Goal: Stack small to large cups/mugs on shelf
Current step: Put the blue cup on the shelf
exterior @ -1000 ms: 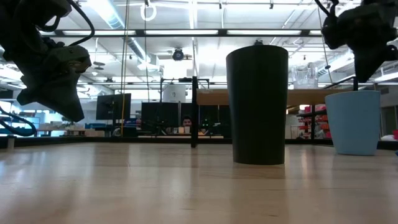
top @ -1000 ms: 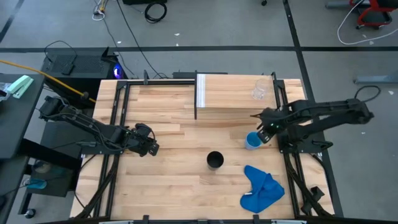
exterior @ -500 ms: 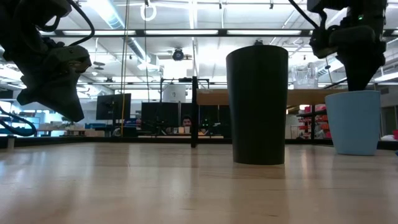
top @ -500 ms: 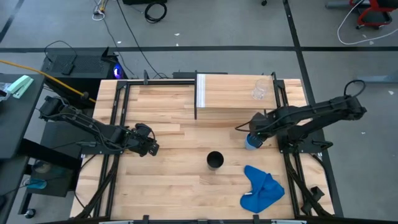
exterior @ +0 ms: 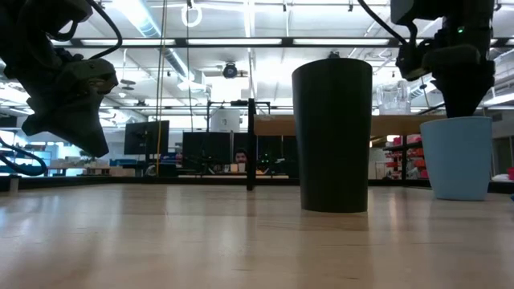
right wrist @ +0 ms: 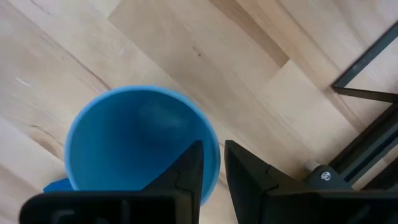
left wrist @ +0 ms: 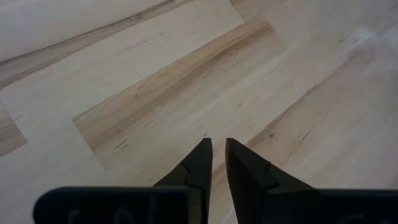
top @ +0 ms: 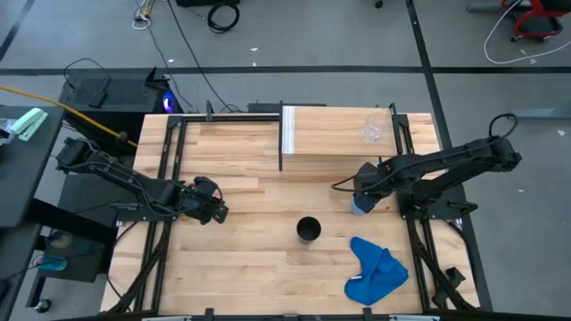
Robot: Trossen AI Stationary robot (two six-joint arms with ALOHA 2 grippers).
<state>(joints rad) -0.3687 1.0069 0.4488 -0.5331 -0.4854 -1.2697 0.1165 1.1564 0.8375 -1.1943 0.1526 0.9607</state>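
Observation:
The light-blue cup (top: 359,205) stands upright on the table at the right, and shows in the low view (exterior: 458,156) too. My right gripper (top: 364,194) is right above it, part open at its rim (right wrist: 214,160). The black cup (top: 308,229) stands on its base at mid-table. The small clear cup (top: 373,130) stands on the shelf (top: 326,134) at the far side. My left gripper (top: 217,212) hovers part open and empty over the table's left part (left wrist: 218,149). My right gripper has the light-blue cup's rim (right wrist: 213,149) between its two fingers, one finger (right wrist: 189,165) inside the cup and the other (right wrist: 245,174) outside it. The fingers come from above, pointing down. The cup stands upright with its base on the table.
A crumpled blue cloth (top: 375,272) lies near the table's front right. Black frame rails (top: 406,169) run along the table's right side close to the cup. Bare wood lies between the black cup and my left gripper.
My right gripper has moved toward the table's left, from beside the light-blue cup to right over it, and has come down to its rim. The cup has stayed where it was.

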